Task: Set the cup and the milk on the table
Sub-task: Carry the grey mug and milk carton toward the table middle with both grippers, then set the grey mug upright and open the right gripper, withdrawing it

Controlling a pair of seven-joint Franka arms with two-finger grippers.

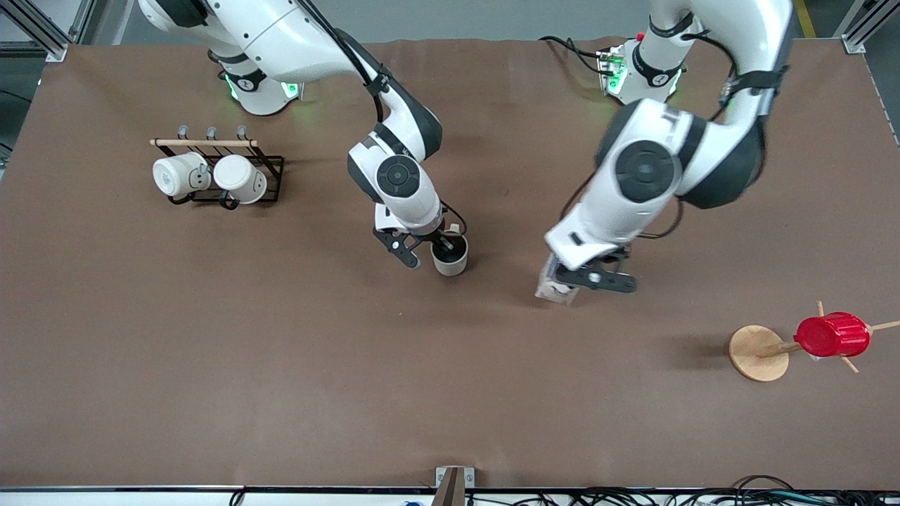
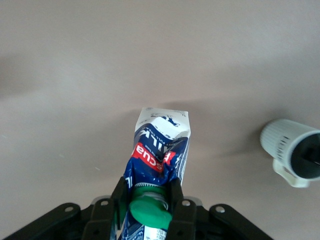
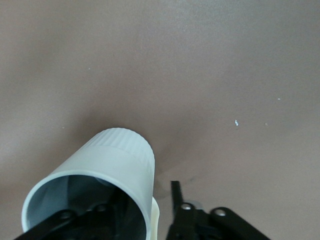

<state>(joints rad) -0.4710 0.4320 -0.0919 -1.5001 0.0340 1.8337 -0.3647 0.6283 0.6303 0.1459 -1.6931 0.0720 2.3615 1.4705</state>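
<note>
One cup (image 1: 450, 256), one milk (image 1: 555, 289), two grippers

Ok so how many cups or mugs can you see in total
4: the cup at mid-table in the right gripper, two white mugs on the black rack, one red cup on the wooden stand.

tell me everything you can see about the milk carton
The milk is a small gable-top carton, white and blue with a red label and a round green cap, and looks like coated card. The left end effector grips it at the top, a finger on each side of the cap. In the front view it appears at about mid-table, beside the cup, toward the left arm's end; whether its base touches the table is unclear.
</note>
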